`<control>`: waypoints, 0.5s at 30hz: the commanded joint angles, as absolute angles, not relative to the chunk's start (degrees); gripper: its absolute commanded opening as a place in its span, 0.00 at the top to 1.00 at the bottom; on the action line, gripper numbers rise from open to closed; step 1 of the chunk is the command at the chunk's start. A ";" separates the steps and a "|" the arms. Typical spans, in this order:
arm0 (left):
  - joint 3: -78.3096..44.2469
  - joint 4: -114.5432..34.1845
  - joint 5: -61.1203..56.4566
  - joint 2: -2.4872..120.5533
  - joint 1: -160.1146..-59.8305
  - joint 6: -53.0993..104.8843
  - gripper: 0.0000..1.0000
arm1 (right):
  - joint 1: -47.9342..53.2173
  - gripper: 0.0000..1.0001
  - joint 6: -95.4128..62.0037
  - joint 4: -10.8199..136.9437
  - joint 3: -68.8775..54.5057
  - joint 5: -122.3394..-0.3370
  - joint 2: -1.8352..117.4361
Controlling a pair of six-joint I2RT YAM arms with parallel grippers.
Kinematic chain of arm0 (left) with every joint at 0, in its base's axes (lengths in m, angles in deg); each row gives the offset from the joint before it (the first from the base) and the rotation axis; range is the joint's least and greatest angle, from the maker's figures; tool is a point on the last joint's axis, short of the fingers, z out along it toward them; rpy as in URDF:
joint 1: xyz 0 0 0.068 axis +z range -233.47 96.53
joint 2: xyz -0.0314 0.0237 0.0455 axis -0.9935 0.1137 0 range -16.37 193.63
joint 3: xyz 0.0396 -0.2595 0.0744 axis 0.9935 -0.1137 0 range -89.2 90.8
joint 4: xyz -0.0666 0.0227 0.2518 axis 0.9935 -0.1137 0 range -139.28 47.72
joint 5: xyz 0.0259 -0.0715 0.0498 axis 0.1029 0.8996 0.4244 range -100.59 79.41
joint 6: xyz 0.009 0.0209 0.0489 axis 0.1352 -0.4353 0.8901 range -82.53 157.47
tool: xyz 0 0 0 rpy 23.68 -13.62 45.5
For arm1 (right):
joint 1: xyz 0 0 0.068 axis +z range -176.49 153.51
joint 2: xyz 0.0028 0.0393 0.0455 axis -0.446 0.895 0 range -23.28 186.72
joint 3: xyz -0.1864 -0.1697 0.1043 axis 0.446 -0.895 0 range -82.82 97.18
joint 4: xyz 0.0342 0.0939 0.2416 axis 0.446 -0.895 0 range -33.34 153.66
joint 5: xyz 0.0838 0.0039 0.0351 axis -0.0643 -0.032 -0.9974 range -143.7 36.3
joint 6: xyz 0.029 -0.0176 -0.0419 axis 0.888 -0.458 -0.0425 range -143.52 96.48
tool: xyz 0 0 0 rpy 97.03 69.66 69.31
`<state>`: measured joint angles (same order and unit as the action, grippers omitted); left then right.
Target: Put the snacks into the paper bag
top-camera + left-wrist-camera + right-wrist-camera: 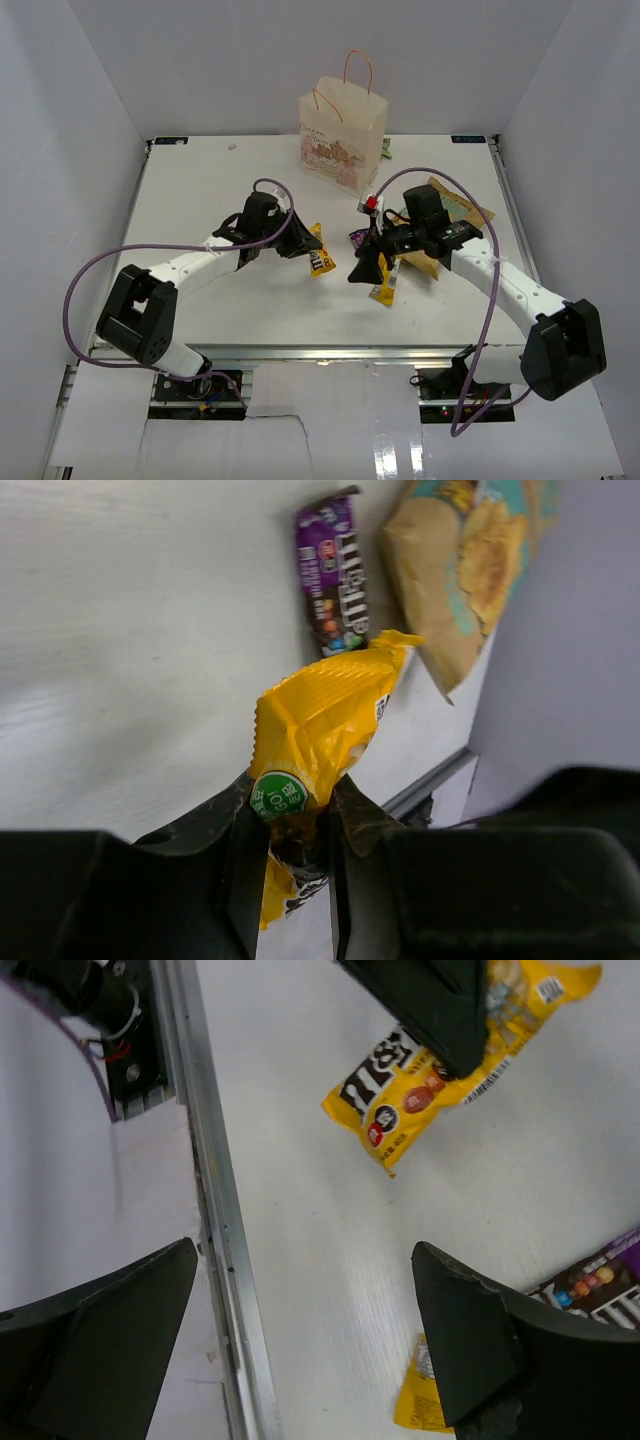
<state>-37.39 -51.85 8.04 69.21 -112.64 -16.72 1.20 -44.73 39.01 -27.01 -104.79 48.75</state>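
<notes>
Left claw (295, 825) is clamped tight around the middle of the yellow M&M's pack (318, 725). One end of the pack sticks out past the fingers toward the purple bar (335, 570). The pack is off the table (200, 180). In the top view the pack hangs over mid-table, just left of the right claw (365, 268). Right claw is spread wide and holds nothing. It hangs over the table with the yellow bar (383, 288) just beneath it and the purple bar just beside it on the far side. In the right wrist view the yellow bar (420, 1400) and purple bar (590, 1290) are both partly hidden behind one finger, and neither lies between the fingers. Chip bag (455, 205) lies flat on the right side of the table, partly under the right arm. Paper bag (340, 135) stands upright at the far edge near the middle, handles up, well apart from both claws. All four snacks are outside it.
</notes>
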 commanded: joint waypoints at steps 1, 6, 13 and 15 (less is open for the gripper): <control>-35.77 -39.65 17.09 69.94 -112.83 -13.32 0.64 | 2.95 0.05 -16.69 53.89 -28.41 -92.83 51.51; -33.31 -36.66 18.76 72.04 -113.35 -14.91 0.64 | 4.36 0.04 -7.09 54.60 -24.47 -84.54 58.10; -33.04 -34.73 20.17 73.01 -114.15 -16.67 0.64 | 6.21 0.00 -2.87 59.16 -23.06 -84.28 64.25; -32.78 -34.72 20.87 73.19 -114.32 -17.02 0.63 | 6.30 0.12 -2.51 60.31 -22.79 -84.72 65.22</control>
